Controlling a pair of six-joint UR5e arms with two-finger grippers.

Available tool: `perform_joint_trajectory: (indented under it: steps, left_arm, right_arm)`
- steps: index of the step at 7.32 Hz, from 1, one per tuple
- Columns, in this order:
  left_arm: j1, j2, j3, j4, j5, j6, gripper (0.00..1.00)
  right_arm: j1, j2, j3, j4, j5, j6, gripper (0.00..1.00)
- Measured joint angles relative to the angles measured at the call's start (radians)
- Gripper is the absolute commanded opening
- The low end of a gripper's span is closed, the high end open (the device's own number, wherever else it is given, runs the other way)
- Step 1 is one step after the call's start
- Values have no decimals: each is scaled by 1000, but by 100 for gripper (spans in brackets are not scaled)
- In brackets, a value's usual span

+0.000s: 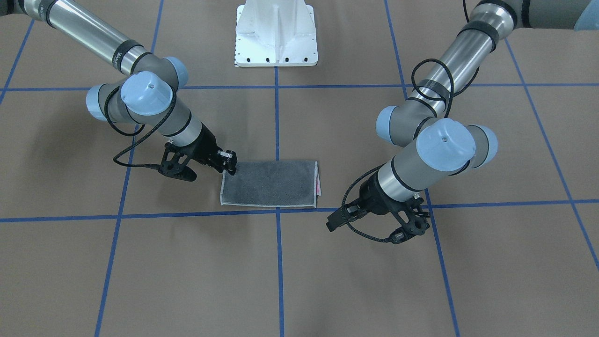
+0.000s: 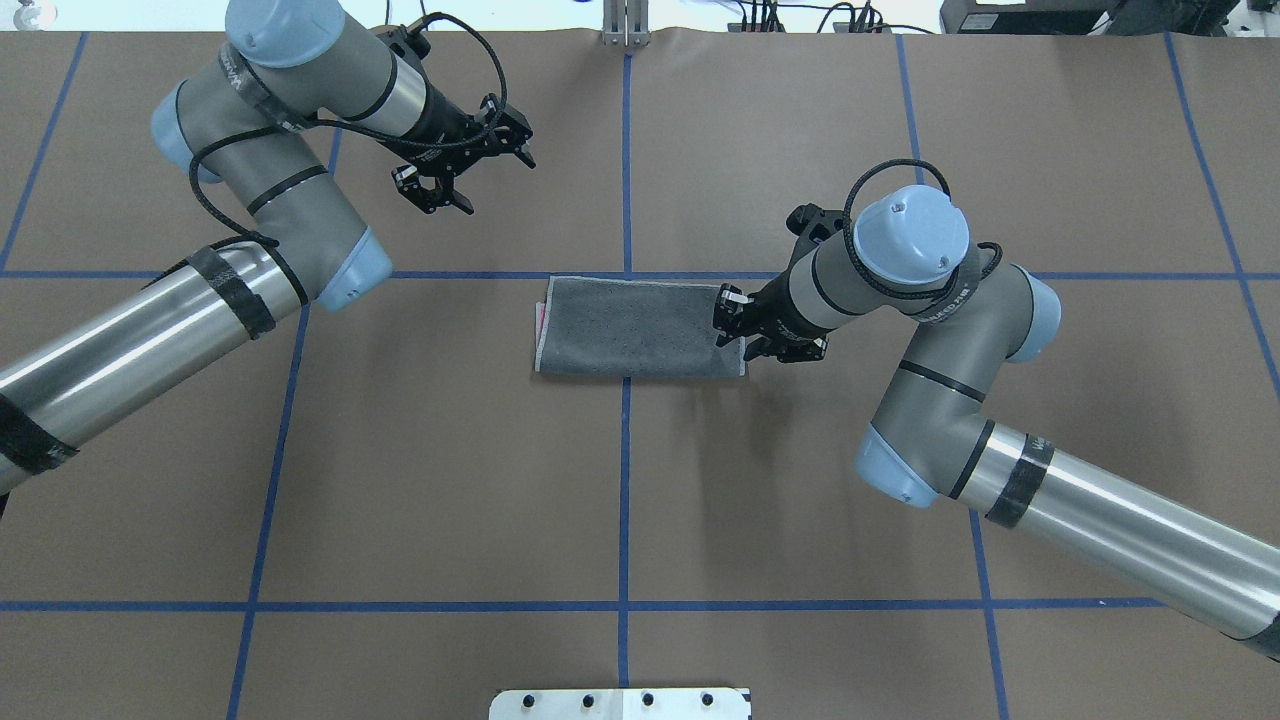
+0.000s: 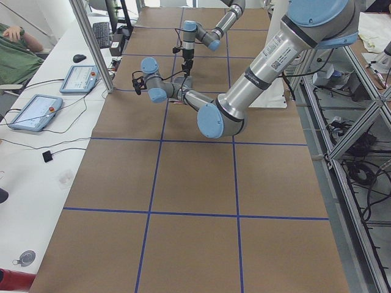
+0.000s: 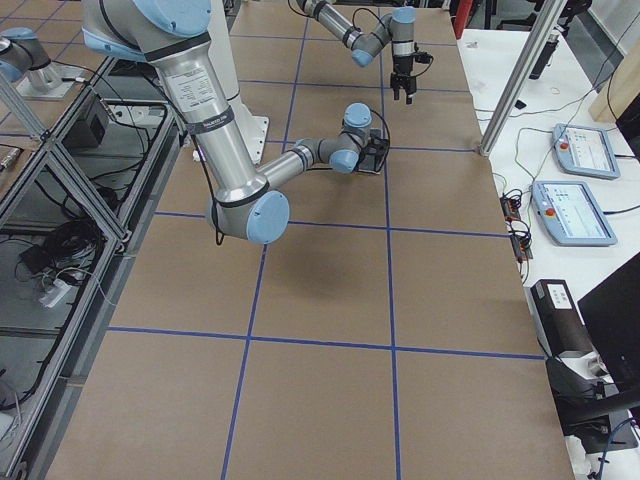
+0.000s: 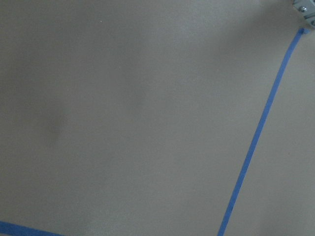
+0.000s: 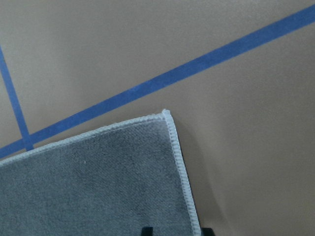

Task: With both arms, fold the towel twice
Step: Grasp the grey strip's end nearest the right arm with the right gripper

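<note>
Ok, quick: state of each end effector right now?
Left end effector: open, holding nothing.
Right end effector: open, jaws apart over the short edge of the folded dark grey terry towel, nothing gripped.

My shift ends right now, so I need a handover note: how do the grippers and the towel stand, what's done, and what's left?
Left gripper: open and empty, over the bare table, on the far side of the towel and apart from it.
Right gripper: jaws apart at the short edge of the towel on the robot's right, not yet gripping.
Towel: lies flat as a dark grey rectangle, with pink peeking out at its other end.
Done: the first fold, by the look of it.
Left: the second fold.
</note>
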Motion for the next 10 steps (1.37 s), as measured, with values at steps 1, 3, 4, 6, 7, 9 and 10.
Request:
perform_joint_trajectory:
  steps: [1,3,4,6,7,9,10]
  left_arm:
    - [0,0,0,-1,1,0,100]
    - [2,0,0,-2,1,-1,100]
    - [3,0,0,-2,2,-1,100]
    - [7,0,0,-1,3,-1,100]
    - [8,0,0,0,3,-3,100]
    - [8,0,-1,1,3,-3,100]
    - [8,-1,-1,2,3,-3,100]
  right_arm:
    - [0,0,-3,1,-1,0,38]
    - [0,1,-8,2,-1,1,38]
    - [0,1,-10,3,-2,2,36]
    - [0,1,-11,4,-2,5,5]
    - [0,1,-11,4,-2,6,0]
    - [0,2,-10,5,-2,6,0]
    - [1,1,-9,9,-1,7,0]
